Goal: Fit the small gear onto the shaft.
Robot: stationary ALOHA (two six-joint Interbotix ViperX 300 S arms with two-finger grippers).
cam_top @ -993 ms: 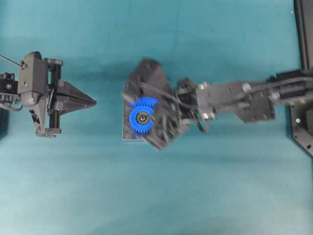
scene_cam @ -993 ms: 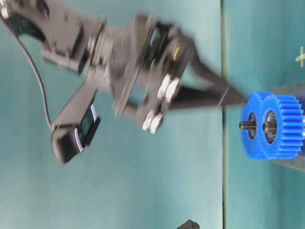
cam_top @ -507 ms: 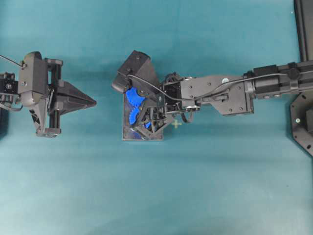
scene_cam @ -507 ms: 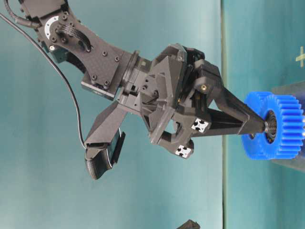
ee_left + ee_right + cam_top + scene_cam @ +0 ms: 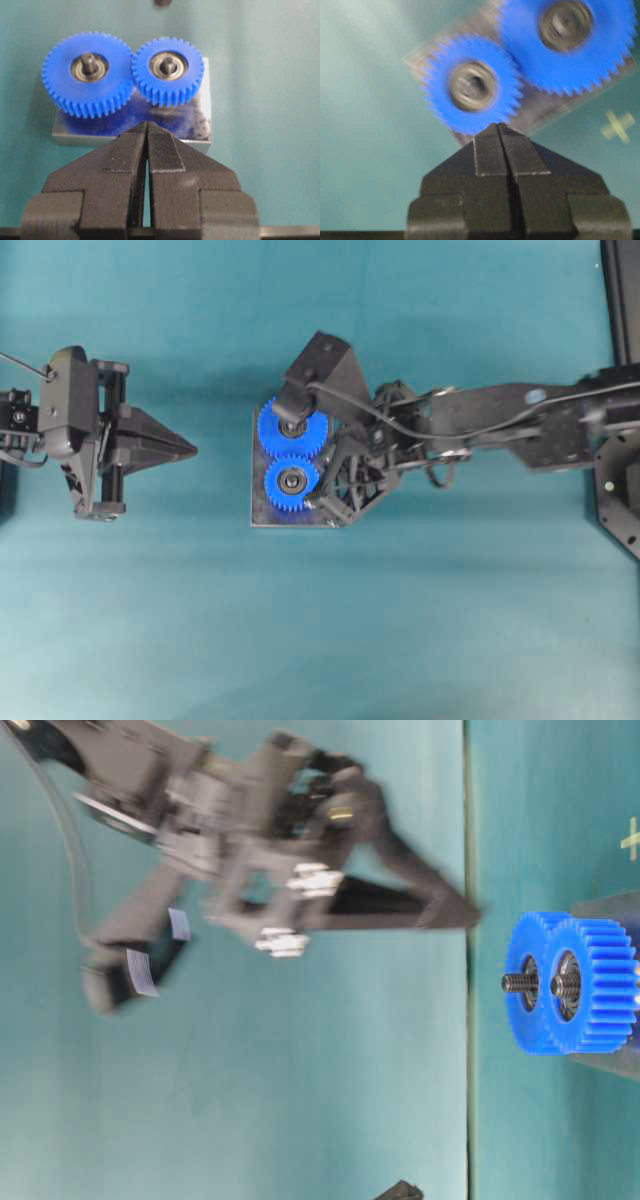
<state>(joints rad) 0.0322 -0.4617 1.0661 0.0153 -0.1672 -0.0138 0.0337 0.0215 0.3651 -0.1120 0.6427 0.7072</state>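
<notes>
The small gear [image 5: 292, 481] [image 5: 167, 67] [image 5: 472, 85] [image 5: 595, 960] sits on the shaft [image 5: 168, 64], whose tip shows through its bearing. It meshes with the larger blue gear [image 5: 293, 426] [image 5: 87, 72] on the grey plate [image 5: 200, 130]. My right gripper [image 5: 312, 502] [image 5: 497, 125] [image 5: 472, 912] is shut and empty. Blurred, it hangs a short way above the small gear, not touching it. My left gripper [image 5: 192, 450] [image 5: 147, 123] is shut and empty, well to the left of the plate and pointing at it.
A pale yellow cross mark [image 5: 618, 125] [image 5: 630, 838] lies on the teal cloth next to the plate. A black frame [image 5: 620, 300] stands at the right edge. The right arm [image 5: 500, 420] reaches in from the right over the cloth.
Half a second ago the shut right fingertips pressed on the small gear's hub. They have since lifted off and drawn back. The left arm has not moved.
</notes>
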